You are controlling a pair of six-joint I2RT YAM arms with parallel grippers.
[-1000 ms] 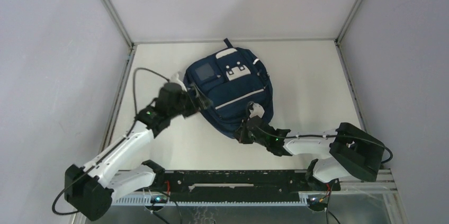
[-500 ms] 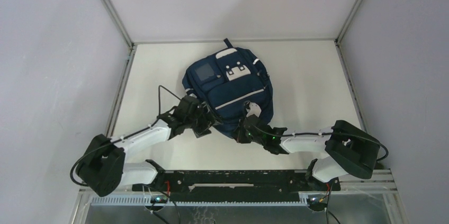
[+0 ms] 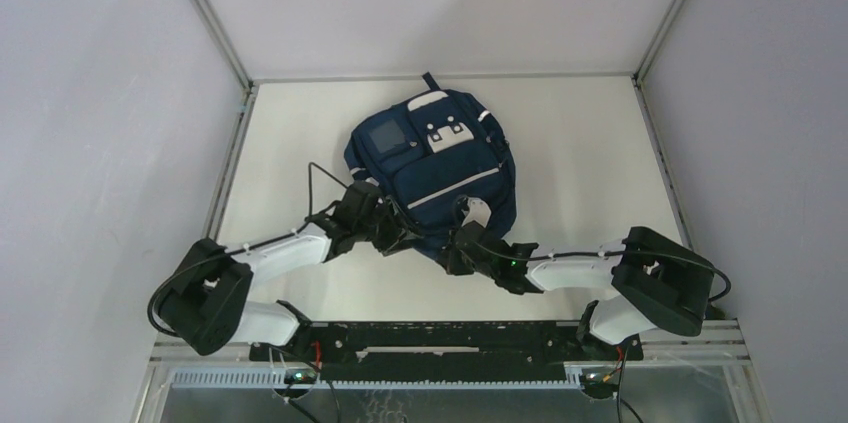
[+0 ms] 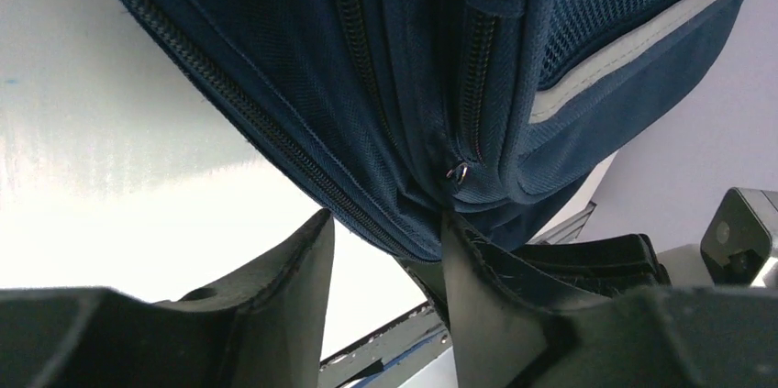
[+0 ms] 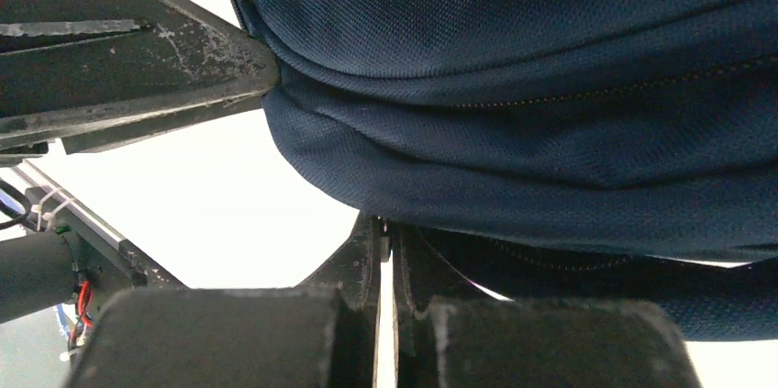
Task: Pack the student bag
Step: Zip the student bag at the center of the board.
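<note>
The student bag (image 3: 430, 158), navy with white front patches and a pale stripe, lies flat at the table's middle. My left gripper (image 3: 402, 239) is at its near edge, open. In the left wrist view (image 4: 385, 239) its fingers (image 4: 284, 269) straddle the bag's lower seam (image 4: 394, 223), just below a small metal zipper pull (image 4: 456, 172). My right gripper (image 3: 455, 246) sits right beside it. In the right wrist view (image 5: 386, 227) it is pinched shut on a small piece at the bag's underside edge (image 5: 514, 186). The left gripper's finger (image 5: 138, 67) touches the bag there.
The pale table (image 3: 590, 163) is walled by grey panels on the left, back and right. A black rail (image 3: 440, 338) with both arm bases runs along the near edge. The two grippers are very close together at the bag's near edge.
My left arm has swung down from the bag's left side to its near edge, beside the right gripper. The right gripper has barely moved, still shut at the bag.
</note>
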